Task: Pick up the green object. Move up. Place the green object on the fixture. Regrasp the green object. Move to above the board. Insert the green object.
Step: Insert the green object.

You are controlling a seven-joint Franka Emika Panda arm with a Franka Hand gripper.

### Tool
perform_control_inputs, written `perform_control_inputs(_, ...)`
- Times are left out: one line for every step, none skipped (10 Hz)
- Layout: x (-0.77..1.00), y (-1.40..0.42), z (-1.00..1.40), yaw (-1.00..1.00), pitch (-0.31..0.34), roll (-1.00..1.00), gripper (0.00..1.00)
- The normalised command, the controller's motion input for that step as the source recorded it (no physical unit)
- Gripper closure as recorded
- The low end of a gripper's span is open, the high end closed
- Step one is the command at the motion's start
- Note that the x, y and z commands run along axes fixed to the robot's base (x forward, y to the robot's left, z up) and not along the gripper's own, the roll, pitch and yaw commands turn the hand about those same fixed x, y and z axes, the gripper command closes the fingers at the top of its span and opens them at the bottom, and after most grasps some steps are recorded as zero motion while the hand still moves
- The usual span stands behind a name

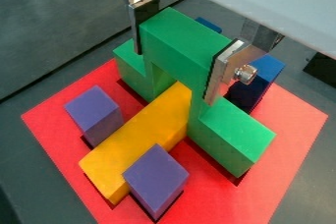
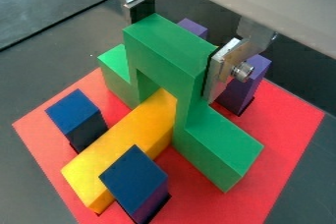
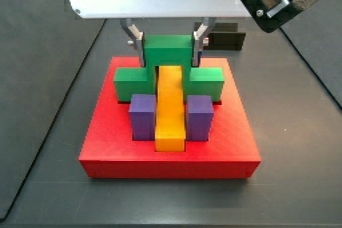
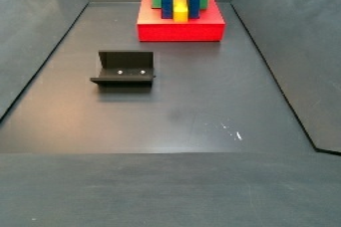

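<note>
Sitting crosswise on the board, the green object has its tall middle part between the two silver fingers of the pincer, and both wrist views show one plate on each side of this part. One finger seems to lie flat against the green side, but I cannot tell if the plates really press it or only stand beside it. The two lower arms of the green object reach out to both sides over the red surface and stand well above it, with their side faces showing. The yellow bar runs along the middle of the board and meets the green object at its tall part. In a side view two purple blocks stand on either side of the yellow bar, nearer to the camera, and a wrist view shows two blue blocks there. The fixture stands on the dark floor, well apart from the board, with nothing in it.
</note>
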Motion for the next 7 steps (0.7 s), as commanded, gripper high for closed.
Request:
perform_control_inputs(0.05,-0.05,-0.03,-0.07,0.0,0.02,1.0)
perform_control_inputs(0.22,0.0,0.0,-0.08,0.043,0.0,1.0)
perform_control_inputs(0.2,0.02,0.23,-0.14,0.076,-0.04,1.0)
perform_control_inputs(0.22,0.0,0.41,-0.15,0.087,-0.07,1.0)
perform_control_inputs(0.16,0.0,0.18,-0.12,0.05,-0.14,1.0)
perform_control_inputs(0.15,0.0,0.0,-0.04,0.0,-0.11,1.0)
perform_control_inputs(0.06,0.0,0.0,-0.03,0.014,-0.02,1.0)
